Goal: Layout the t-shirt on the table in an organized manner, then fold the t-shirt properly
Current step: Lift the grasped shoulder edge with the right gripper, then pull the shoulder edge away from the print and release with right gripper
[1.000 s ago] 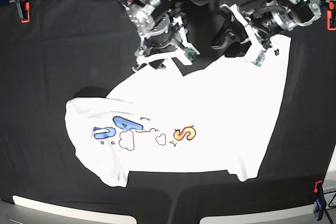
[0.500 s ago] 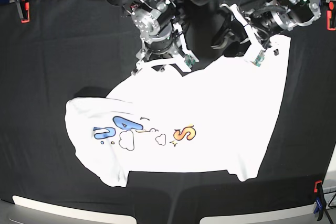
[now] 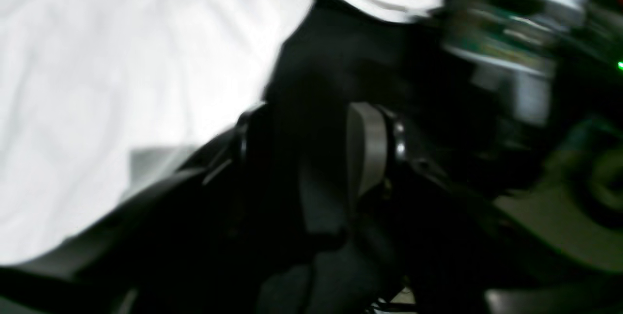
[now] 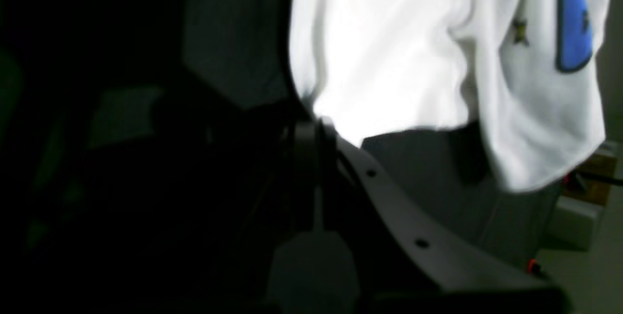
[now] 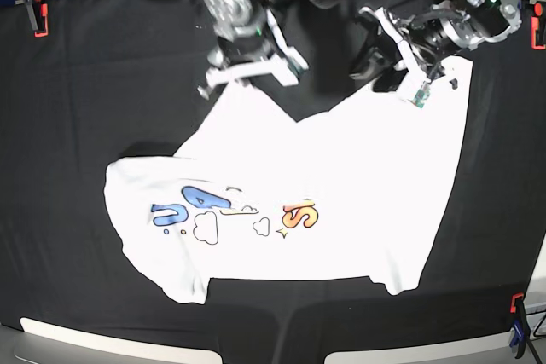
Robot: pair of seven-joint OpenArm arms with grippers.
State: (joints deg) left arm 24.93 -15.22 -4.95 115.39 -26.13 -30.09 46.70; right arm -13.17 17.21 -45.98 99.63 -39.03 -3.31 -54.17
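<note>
The white t-shirt (image 5: 324,185) lies spread across the middle of the black-draped counter (image 5: 102,91), printed side up, its edge drawn to a point toward the upper centre of the base view. There the right fingers (image 5: 247,70) are closed on the t-shirt's edge. At upper right, the left fingers (image 5: 420,89) hang above the shirt's far corner, part open and holding nothing.

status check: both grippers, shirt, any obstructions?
Right gripper shut on t-shirt edge, lifting it. Left gripper above far shirt corner, part open and empty. Shirt rumpled, print up. Nothing blocking on table.
</note>
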